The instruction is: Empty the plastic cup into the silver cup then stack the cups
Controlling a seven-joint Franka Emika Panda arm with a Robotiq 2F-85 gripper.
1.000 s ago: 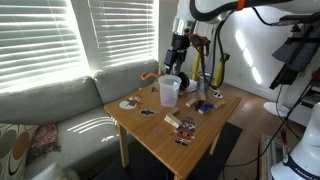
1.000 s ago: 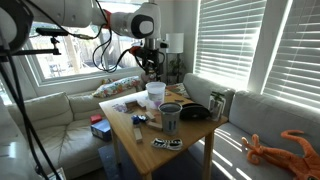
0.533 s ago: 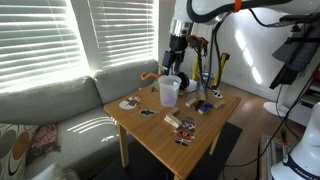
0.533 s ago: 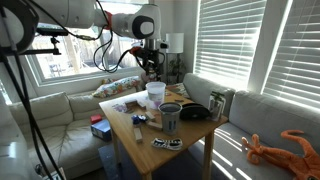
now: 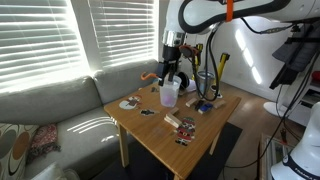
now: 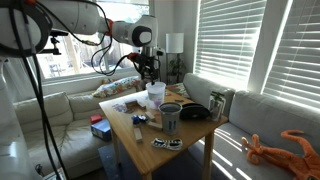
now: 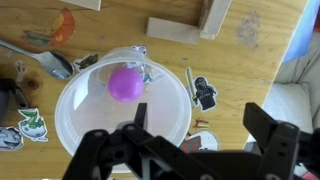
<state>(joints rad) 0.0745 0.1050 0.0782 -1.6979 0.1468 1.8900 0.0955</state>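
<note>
Wooden surface (image 5: 150, 137) by the sofa (image 5: 55, 105) | your jaws hang wide over the plastic cup (image 7: 123, 110) | purple ball (image 7: 125, 82) inside, unpoured | silver cup (image 6: 170, 118) stands nearby | 2 steps left: pour, stack

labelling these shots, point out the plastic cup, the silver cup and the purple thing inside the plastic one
plastic cup (image 7: 75, 105), wrist view, inner wall
silver cup (image 6: 170, 120), an exterior view, side wall
purple thing (image 7: 125, 83), wrist view, its middle
</note>
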